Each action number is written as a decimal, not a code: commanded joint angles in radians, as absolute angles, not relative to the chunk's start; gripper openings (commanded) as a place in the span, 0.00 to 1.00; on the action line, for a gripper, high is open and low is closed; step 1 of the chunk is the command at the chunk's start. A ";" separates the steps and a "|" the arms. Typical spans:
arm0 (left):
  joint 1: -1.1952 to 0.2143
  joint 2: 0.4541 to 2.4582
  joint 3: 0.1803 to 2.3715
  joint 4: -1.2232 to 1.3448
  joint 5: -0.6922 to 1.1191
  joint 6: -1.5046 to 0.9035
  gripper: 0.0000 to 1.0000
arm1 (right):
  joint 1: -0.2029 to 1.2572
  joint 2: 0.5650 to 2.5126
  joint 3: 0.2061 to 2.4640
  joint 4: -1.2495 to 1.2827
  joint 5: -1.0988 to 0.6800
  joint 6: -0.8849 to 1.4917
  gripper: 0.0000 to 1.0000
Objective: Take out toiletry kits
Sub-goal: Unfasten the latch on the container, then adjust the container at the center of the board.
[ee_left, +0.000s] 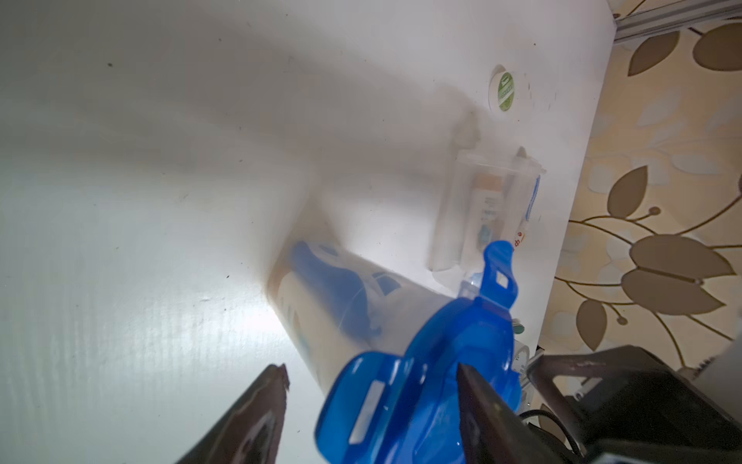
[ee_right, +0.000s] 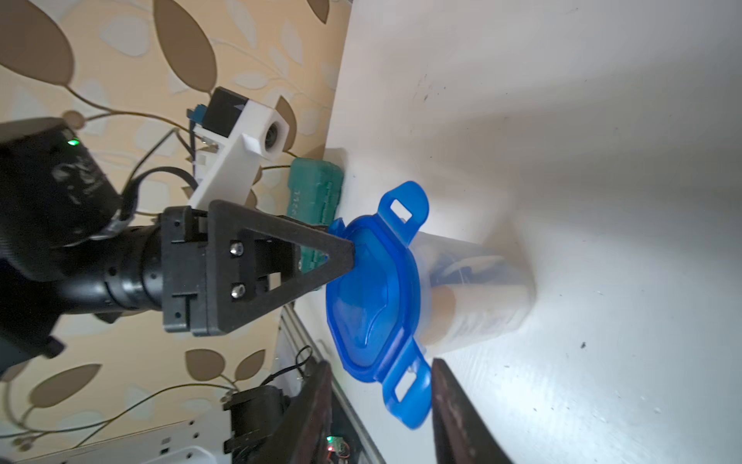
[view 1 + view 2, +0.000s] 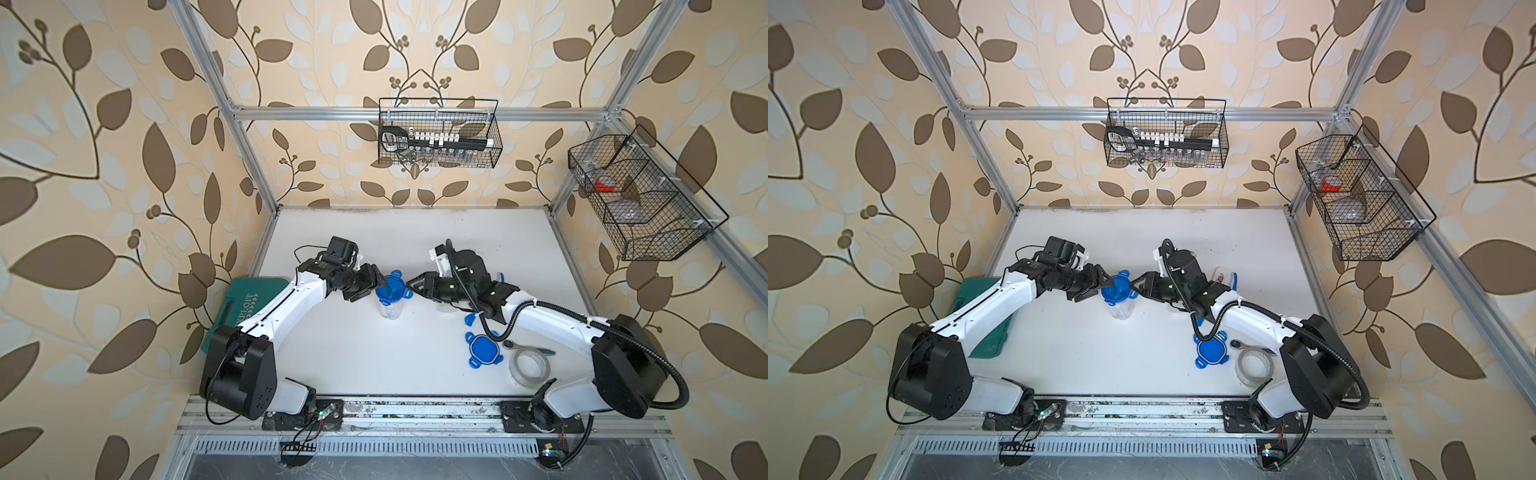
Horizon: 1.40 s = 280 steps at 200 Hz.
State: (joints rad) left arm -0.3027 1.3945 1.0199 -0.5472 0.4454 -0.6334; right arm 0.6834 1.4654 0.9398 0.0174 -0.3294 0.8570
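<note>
Blue plastic draws the eye on the white table (image 3: 374,365): a four-tabbed lid (image 2: 369,289) caps a clear jar (image 2: 482,293) standing upright between two robot arms. One toiletry kit (image 1: 333,293), a blue toothbrush piece and a pale bottle showing dimly through the wall, sits shut inside. The left gripper (image 1: 371,367) meets the lid from one side, its jaws parted, one finger against the rim and the other clear of it. The right gripper (image 2: 381,363) faces it from the opposite side, jaws likewise apart and straddling a tab without pinching it. Neither holds anything. Near the right arm a second jar (image 1: 453,209) lies on its side, uncapped, with parts of a second kit (image 1: 488,201) inside. A green-white disc (image 1: 504,90) rests on the table close by, and a loose lid (image 3: 483,350) lies nearer the arm's base. The tabs in view flare outward (unlatched, by the look of them), so the step in hand seems to be lifting the lid. One gripper would do best to close on a tab and peel upward while the other steadies the jar low on its wall, since a sideways tug could topple the tall, light container.
</note>
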 commanded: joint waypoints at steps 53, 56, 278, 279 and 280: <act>-0.341 1.431 1.122 -0.621 0.470 -0.557 0.69 | 0.862 1.538 1.134 -0.431 0.026 0.645 0.57; -0.344 1.434 1.125 -0.622 0.472 -0.551 0.68 | 0.863 1.545 1.141 -0.434 0.030 0.645 0.57; -0.367 1.451 1.068 -0.724 0.433 -0.513 0.63 | 0.739 1.872 1.536 -0.551 -0.006 0.563 0.51; -0.367 1.452 1.069 -0.724 0.432 -0.513 0.63 | 0.740 1.874 1.537 -0.552 -0.006 0.561 0.51; -0.367 1.452 1.069 -0.724 0.431 -0.514 0.63 | 0.740 1.877 1.541 -0.554 -0.006 0.561 0.51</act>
